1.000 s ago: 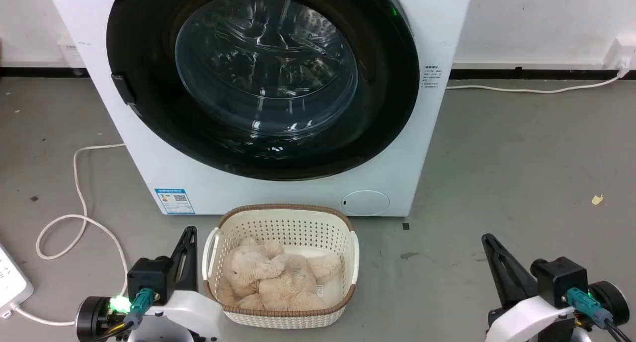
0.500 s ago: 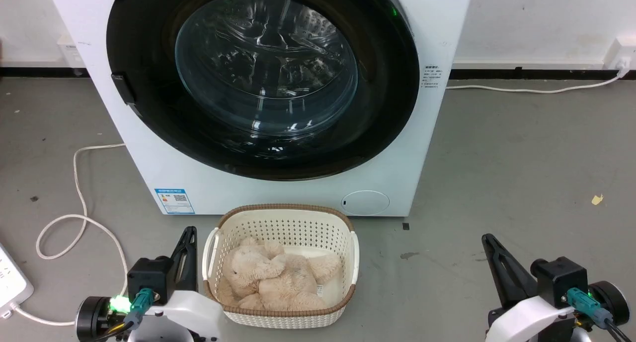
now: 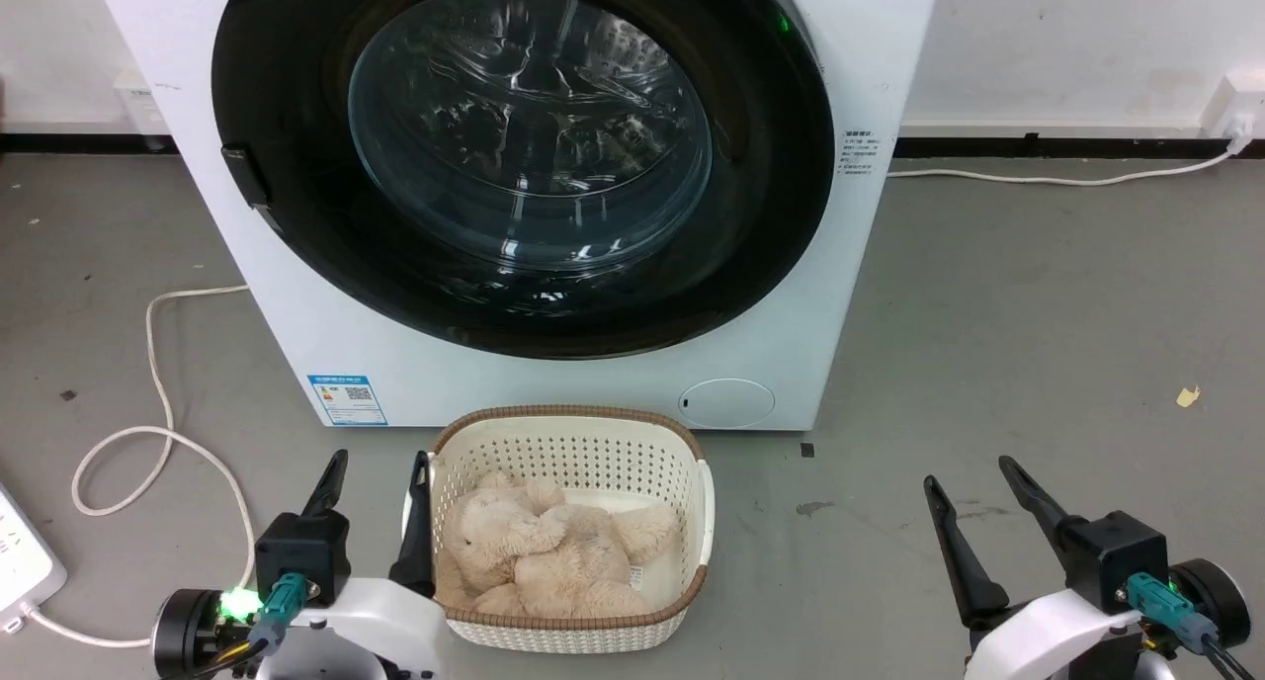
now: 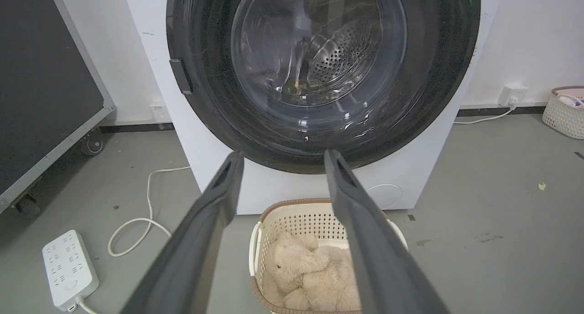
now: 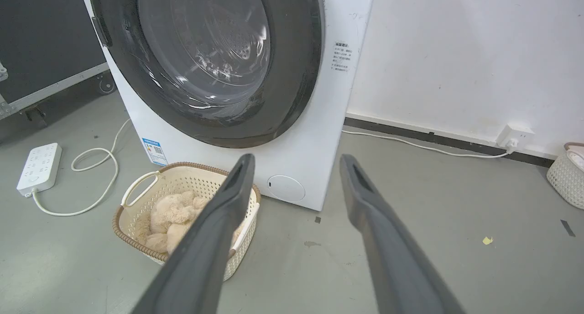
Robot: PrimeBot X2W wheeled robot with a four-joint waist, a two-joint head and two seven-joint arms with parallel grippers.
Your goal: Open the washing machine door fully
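Washing machine door is shut. Its glossy black ring lies flush against the front of the white washing machine, which stands at the far middle of the grey floor. No gap shows along the door's rim in any view, so I judge the task not yet begun.

At the floor's left edge lies a white power strip, its cable looping toward the machine. Low at the near left, the left gripper holds nothing, its fingers spread wide. One finger is just beside the laundry basket; whether it touches the rim I cannot tell.

A small black tab juts from the door's left edge. It is likely the place to pull, and it is well apart from both grippers. The basket stands on the floor just before the machine, below the door, with a beige plush toy inside. To its right, the round white service flap sits low on the machine's front. At the near right, the right gripper is likewise empty and spread wide above the floor.

All of the work is left: reach the tab, free the latch, and swing the door out to its full stop. The hinge is hidden.
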